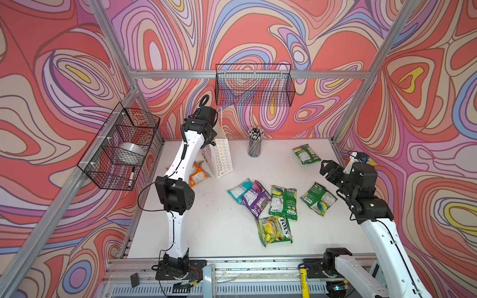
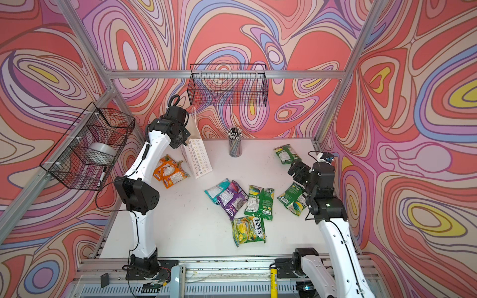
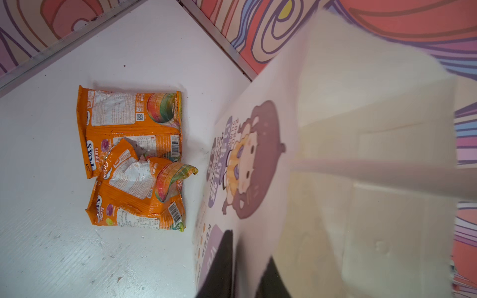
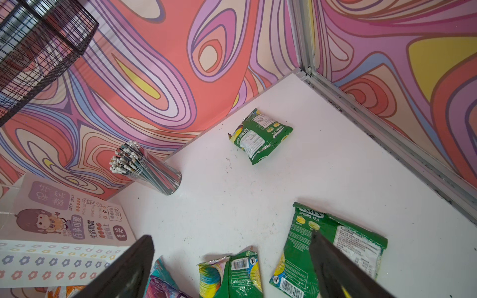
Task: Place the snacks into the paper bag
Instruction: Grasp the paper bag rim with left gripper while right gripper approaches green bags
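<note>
The paper bag [image 1: 220, 161] stands up on the white counter [image 1: 214, 232]. In both top views it is a little left of the middle, toward the back. The left end effector [image 3: 244, 273] is pressed together on the bag's top edge. In the left wrist view, the paper wall with the cartoon girl on it runs between the two dark fingers [image 3: 219, 260]. In both top views the arm's own wrist hides this pinch.

All the snacks in view lie on the counter, outside the bag. Two orange snacks [image 2: 169, 172] lie just left of the bag, one partly on top of the other. Near the middle of both top views, a purple snack [image 1: 256, 200] lies partly over a teal snack [image 1: 238, 191]. A green snack [image 1: 283, 202] lies just beside the purple one on its right. Lower in the frame is a green FOX'S snack [image 1: 275, 229] with yellow fruit on it. Another green snack [image 1: 318, 198] lies farther right, close to the right arm. One more green snack [image 1: 306, 154] lies alone at the back right.

The right end effector [image 4: 231, 238] hangs over the right side of the counter. Its jaws are spread wide and hold nothing.

A cup of pencils [image 1: 254, 144] stands at the back, right of the bag and apart from it.
</note>
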